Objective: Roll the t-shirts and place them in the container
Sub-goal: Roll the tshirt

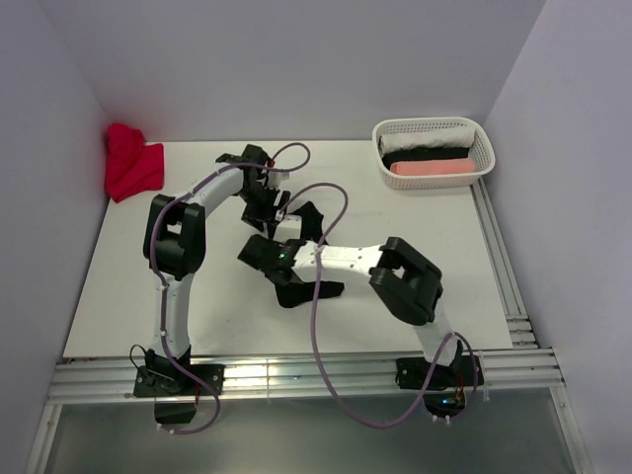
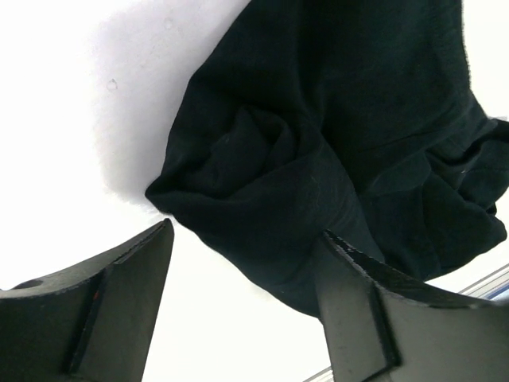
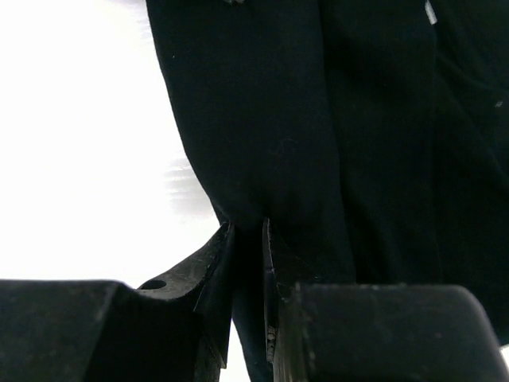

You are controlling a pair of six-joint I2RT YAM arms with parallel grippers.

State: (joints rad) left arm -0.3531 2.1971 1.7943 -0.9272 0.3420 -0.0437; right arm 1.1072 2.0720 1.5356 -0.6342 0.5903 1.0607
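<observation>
Black t-shirt [image 2: 318, 159] bunched at mid-bench.
Right gripper [image 3: 248, 231] clamps a fold; left gripper [image 2: 246, 231] holds its 2 jaws apart at the bunched end.

Left gripper [image 2: 246, 235] gapes; right gripper [image 3: 248, 231] pinches tight.

White table [image 1: 444, 212], seemingly lavender walls [image 1: 296, 59]

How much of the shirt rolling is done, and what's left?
Done: a white roll and a pink roll lie in the basket. In hand: the right gripper pinches the black t-shirt, and the left gripper is open at its bunched end, so it looks unfinished. Left: the red t-shirt sits crumpled in the far left corner.
</observation>
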